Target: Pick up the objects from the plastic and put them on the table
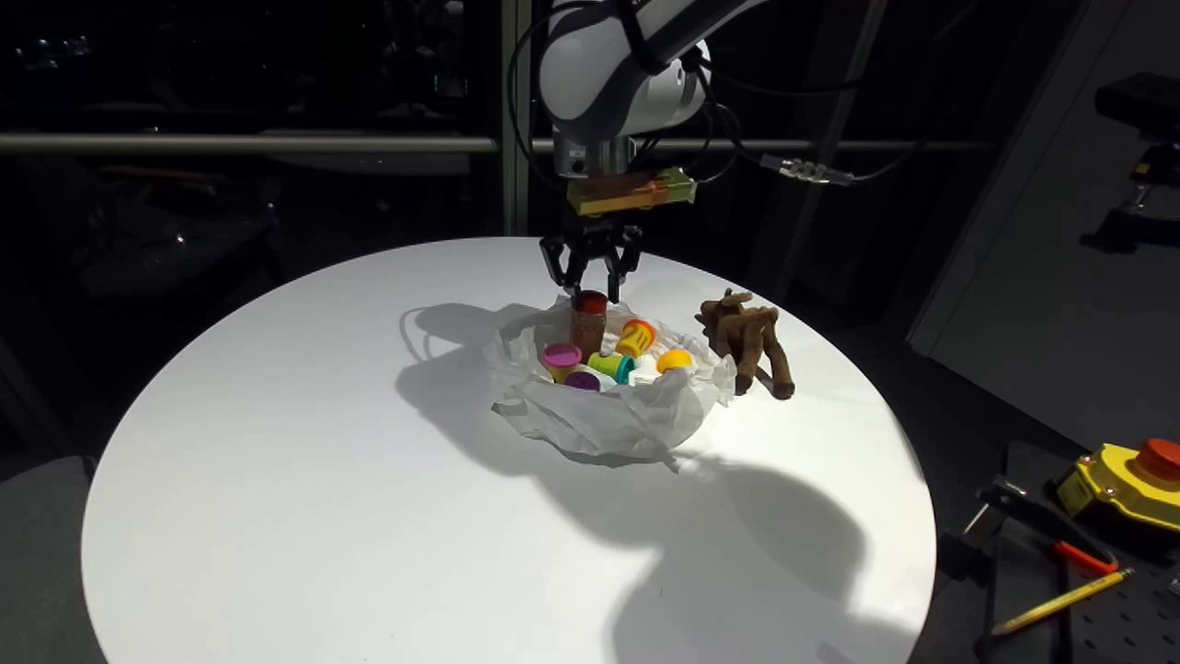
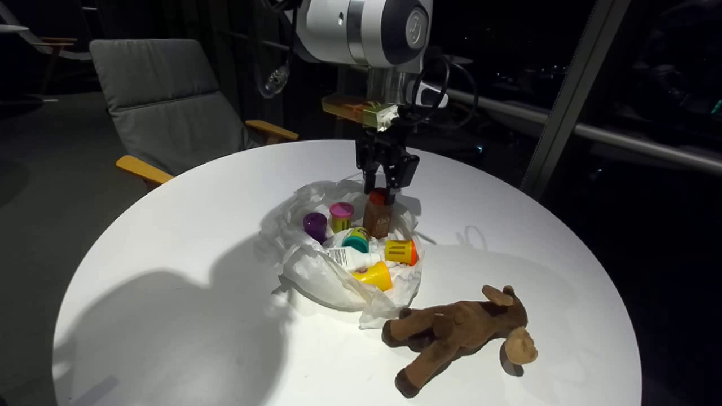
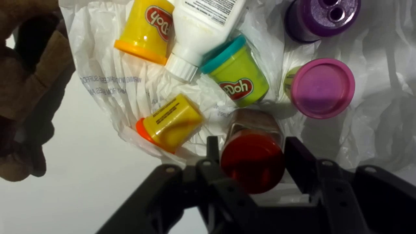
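A grey chair [image 2: 163, 104] stood beside your round white table [image 1: 304, 480]. The red-lidded jar [image 2: 377, 220] stood upright in the crumpled plastic [image 1: 604, 420], your claw [image 3: 252, 140] straddling its lid [image 3: 255, 162]; you couldn't tell whether it pinched the jar. Nearby were a green tub [image 3: 242, 73], a pink-lidded tub [image 3: 321, 89], a white bottle [image 3: 200, 37], a purple piece [image 3: 305, 16] and two yellow tubs [image 3: 174, 122]. A brown plush animal [image 2: 468, 327] lay just outside.

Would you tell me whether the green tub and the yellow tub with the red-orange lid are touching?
Apart. The wrist view shows it: a strip of plastic lies between the green tub and that yellow tub.
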Controlling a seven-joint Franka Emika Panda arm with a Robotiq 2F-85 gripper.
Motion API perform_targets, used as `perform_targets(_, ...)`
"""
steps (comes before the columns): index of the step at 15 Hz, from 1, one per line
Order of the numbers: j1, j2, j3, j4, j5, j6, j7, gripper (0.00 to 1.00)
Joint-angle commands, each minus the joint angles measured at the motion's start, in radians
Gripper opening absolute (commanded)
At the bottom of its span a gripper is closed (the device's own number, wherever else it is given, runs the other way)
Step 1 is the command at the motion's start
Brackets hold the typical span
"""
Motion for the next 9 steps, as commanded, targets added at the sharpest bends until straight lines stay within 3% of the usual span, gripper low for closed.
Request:
perform_targets(1, -0.015, 0.049, 0.008, 0.102, 0.032, -0.071, -0.027, 0.27)
perform_targets(6, -0.016, 0.048, 0.011, 0.119, 0.041, -0.101, -0.036, 0.25)
perform_targets(9, 0.007, -0.042, -0.003, 0.011, 0.024, -0.060, -0.012, 0.25)
